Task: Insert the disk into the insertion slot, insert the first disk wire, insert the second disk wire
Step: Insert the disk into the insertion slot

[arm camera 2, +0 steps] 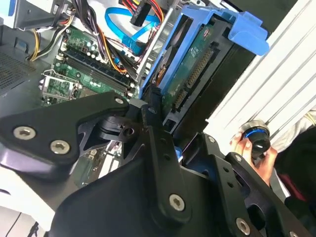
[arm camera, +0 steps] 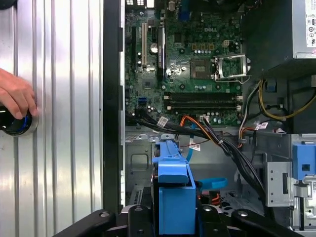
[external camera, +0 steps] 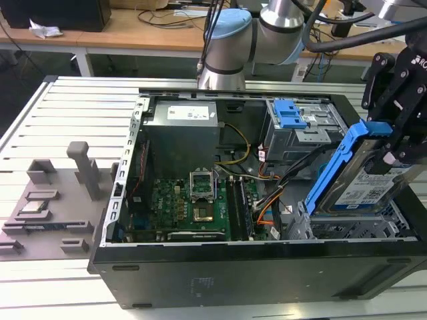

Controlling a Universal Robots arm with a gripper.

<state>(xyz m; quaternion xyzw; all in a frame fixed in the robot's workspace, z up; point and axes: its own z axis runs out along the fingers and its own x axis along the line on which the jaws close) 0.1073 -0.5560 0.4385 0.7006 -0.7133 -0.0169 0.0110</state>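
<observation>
Gripper (external camera: 392, 155): clamping the disk (external camera: 357, 187) by its blue carrier, holding it tilted, handle end up, just above the insertion slot (external camera: 347, 230). Judging the disk as not yet seated. Levelling to the slot's mouth, centring between the slot's walls, easing down slowly, avoiding pinching the second disk wire (arm camera 2: 123, 32) beside the slot.

The arm (external camera: 279, 19) has silver tubes, light-blue joint caps (external camera: 230, 30) and thick black cables (external camera: 347, 41), and its gripper (external camera: 393, 155) is matt black linkage bars studded with silver screws (arm camera 2: 177, 201).
</observation>
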